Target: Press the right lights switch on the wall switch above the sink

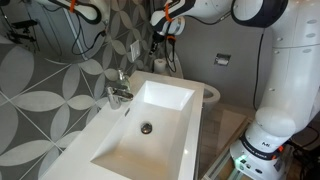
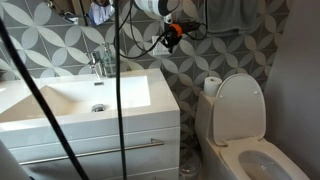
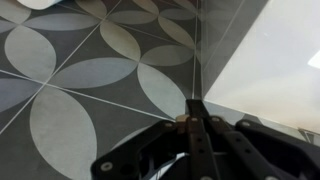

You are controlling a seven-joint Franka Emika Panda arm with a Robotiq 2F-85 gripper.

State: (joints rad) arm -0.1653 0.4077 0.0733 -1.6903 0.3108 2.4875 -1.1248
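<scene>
The pincer [image 3: 195, 112] is found closed, empty. A small white upright switch [image 1: 135, 50] is noted near it on the tiles [image 3: 90, 70], the glossy white sink [image 1: 170, 100] below.

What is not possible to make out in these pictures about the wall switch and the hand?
- The wall switch: too small in an exterior view to show its separate keys.
- Wrist view: a white shape is cut off by the top edge; whether it is the switch is unclear.
- The hand: small and blurred in an exterior view; contact with the wall cannot be told.
</scene>
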